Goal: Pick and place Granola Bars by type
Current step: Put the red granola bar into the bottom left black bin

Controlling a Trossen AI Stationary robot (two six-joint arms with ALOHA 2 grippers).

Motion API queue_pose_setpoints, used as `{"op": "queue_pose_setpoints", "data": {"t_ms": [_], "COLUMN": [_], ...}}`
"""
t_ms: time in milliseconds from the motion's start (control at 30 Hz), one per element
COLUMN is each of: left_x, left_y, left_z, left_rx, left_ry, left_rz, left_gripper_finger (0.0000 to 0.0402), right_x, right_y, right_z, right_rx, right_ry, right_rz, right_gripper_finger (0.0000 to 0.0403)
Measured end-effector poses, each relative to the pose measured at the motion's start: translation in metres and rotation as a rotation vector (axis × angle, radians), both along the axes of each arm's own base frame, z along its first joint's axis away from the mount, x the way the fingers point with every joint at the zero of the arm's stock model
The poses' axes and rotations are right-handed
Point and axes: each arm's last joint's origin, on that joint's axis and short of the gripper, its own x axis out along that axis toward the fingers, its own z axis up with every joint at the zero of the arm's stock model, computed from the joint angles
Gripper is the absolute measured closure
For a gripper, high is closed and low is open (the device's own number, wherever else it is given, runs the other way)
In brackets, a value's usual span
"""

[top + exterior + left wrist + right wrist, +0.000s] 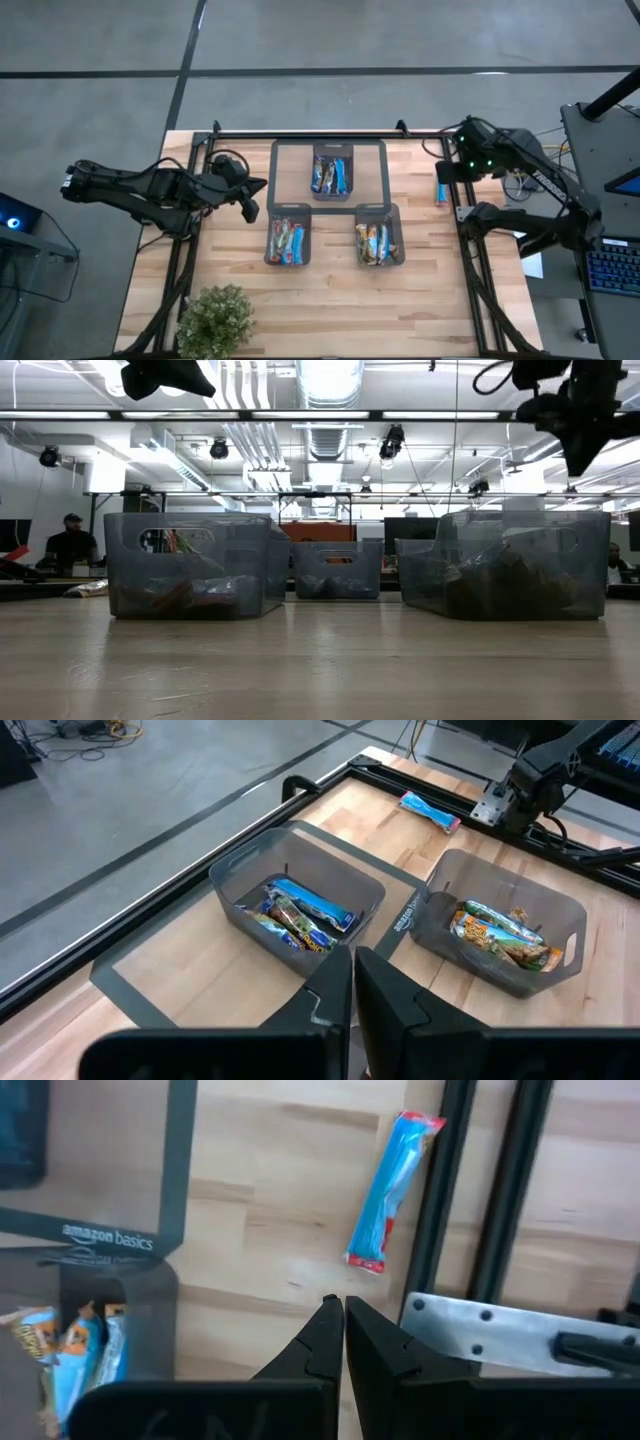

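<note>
A: Why is the right gripper (343, 1312) pinched closed and holding nothing?

B: It hangs above the one loose blue bar (392, 1188), which lies flat on the wood beside the black frame rail (450, 1190), right of centre in the high view. My guess is that bar is next, so the fingers must open first.

A: And the left gripper (354, 982)?

B: Closed too, empty, waiting at centre-left of the high view.

A: The other Granola Bars (331, 175)?

B: Already sorted, I judge, lying in three bins: the upper-centre bin (332, 148), the lower-left bin (288, 241), and the lower-right bin (379, 242).
</note>
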Motion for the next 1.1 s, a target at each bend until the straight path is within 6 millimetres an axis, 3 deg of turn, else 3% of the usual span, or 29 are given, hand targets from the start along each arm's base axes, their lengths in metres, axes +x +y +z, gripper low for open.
{"op": "queue_pose_setpoints", "data": {"t_ms": [500,1100], "left_x": [0.0,0.001], "left_y": [0.0,0.0], "left_z": [0.0,0.0], "left_rx": [-0.008,-0.008], "left_ry": [-0.005,-0.004], "left_rz": [0.005,0.007], "left_gripper_finger": [0.0401,0.0401], "right_x": [0.007,0.003], "right_y": [-0.005,-0.004], "right_z": [-0.066,-0.109], "right_rx": [-0.008,-0.004], "right_ry": [-0.044,0.055], "right_rz": [-0.097,-0.196], "right_gripper_finger": [0.0394,0.0392]}}
